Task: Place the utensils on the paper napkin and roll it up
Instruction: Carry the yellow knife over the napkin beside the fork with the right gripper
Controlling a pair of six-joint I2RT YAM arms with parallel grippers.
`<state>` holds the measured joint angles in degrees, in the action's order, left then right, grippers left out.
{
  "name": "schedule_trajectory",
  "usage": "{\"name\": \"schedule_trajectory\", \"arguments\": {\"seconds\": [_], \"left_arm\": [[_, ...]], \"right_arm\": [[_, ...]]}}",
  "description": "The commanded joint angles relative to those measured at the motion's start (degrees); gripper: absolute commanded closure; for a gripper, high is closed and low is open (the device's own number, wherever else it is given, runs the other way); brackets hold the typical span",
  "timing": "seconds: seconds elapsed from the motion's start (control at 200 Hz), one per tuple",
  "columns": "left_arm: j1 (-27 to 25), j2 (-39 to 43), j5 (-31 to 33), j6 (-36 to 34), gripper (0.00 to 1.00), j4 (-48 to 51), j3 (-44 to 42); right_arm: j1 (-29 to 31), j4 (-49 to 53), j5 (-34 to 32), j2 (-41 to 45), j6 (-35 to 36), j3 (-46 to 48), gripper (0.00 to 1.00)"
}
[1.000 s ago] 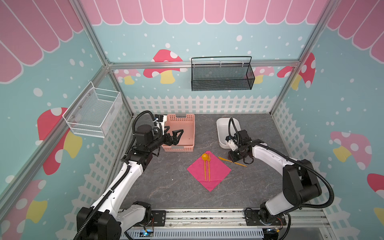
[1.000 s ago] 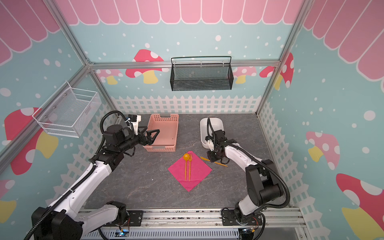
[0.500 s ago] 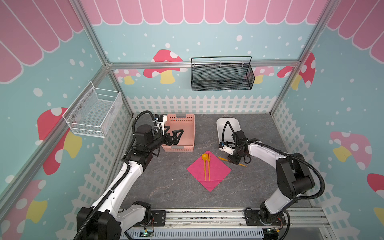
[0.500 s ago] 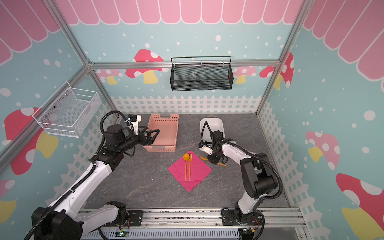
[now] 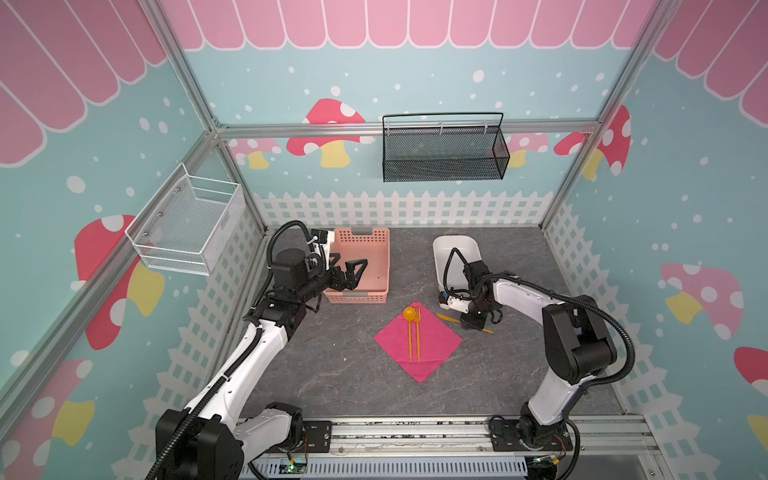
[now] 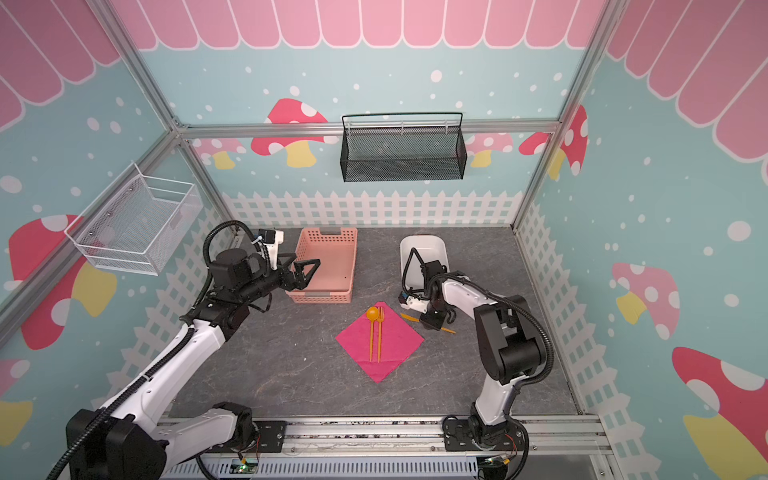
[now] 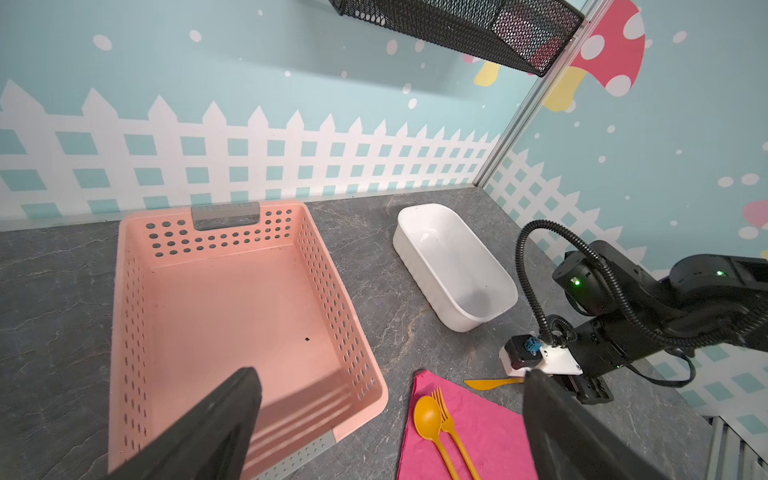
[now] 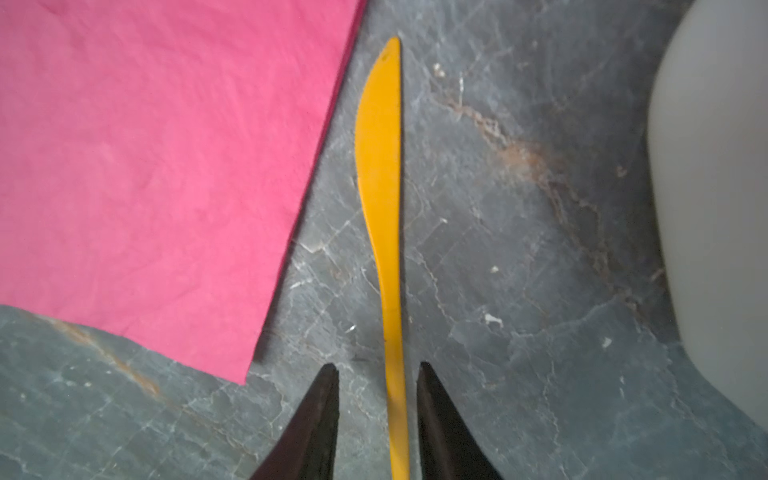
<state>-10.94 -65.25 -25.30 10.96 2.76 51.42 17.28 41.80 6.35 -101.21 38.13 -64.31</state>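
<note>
Orange-yellow knife (image 8: 380,166): flat on the grey table (image 8: 519,270), off the napkin (image 8: 145,166). Its handle runs between the right gripper's (image 8: 377,365) fingers, and the blade points ahead of them.

Napkin: magenta paper. Its edge is just beside the blade on one side of the right gripper. A white tub (image 8: 715,166) is near on the other side.

Right gripper: narrow, with a gap on each side of the handle and nothing gripped. It sits low astride the handle, apparently so that closing will pinch the slim piece across its width.

Spoon (image 5: 409,313) and fork (image 5: 417,332): side by side on the napkin along its diagonal, near the right gripper. This layout looks ready for rolling.

Left gripper (image 5: 356,274): wide and empty, above the pink basket (image 5: 376,237), well apart from the napkin. It seems to be parked clear of the work.

Outstanding: knife onto napkin, then the roll.
</note>
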Motion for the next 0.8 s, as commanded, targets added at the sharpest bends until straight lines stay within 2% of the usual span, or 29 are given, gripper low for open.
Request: {"name": "schedule_trajectory", "arguments": {"seconds": [0.0,0.415,0.796], "left_arm": [[0.2,0.1,-1.0,0.2,0.01,-1.0,0.4],[0.2,1.0,0.5,-0.8,0.01,-0.1,0.5],[0.2,1.1,0.5,-0.9,0.01,0.0,0.6]], "right_arm": [[-0.8,2.8,1.5,-1.9,1.5,-2.4,0.66],[-1.2,1.7,0.1,-6.6,0.1,-3.8,0.72],[1.5,-2.8,-1.1,-6.4,-4.3,2.6,0.85]]}}
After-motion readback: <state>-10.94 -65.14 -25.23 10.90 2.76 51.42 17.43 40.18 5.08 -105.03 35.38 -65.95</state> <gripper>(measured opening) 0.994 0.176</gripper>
